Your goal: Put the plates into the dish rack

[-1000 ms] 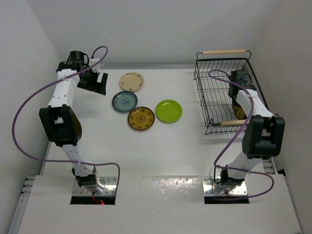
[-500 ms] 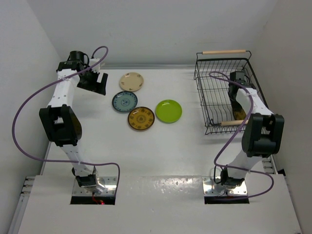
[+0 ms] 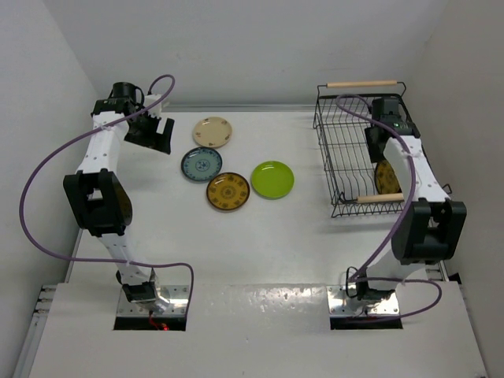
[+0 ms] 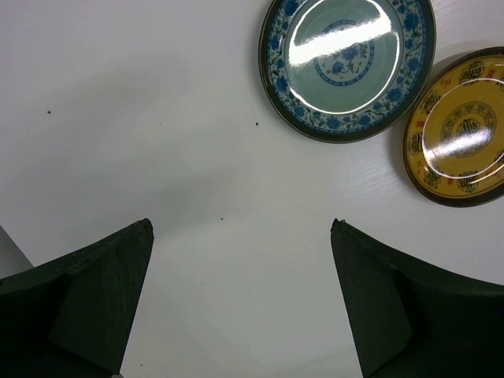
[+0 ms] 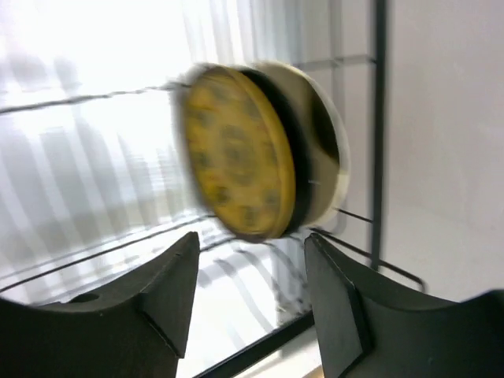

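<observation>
Top external shows the beige plate (image 3: 213, 131), blue patterned plate (image 3: 201, 164), brown-and-yellow plate (image 3: 228, 191) and lime green plate (image 3: 272, 179) flat on the surface (image 3: 260, 244); the right arm (image 3: 415, 169) hides part of the dish rack (image 3: 337, 150). Left wrist shows the left end effector (image 4: 240, 299) spread wide and empty, the brown-and-yellow plate cut off. Right wrist is blurred: the right end effector (image 5: 252, 291) is released, facing upright plates (image 5: 244, 153) inside the rack.
</observation>
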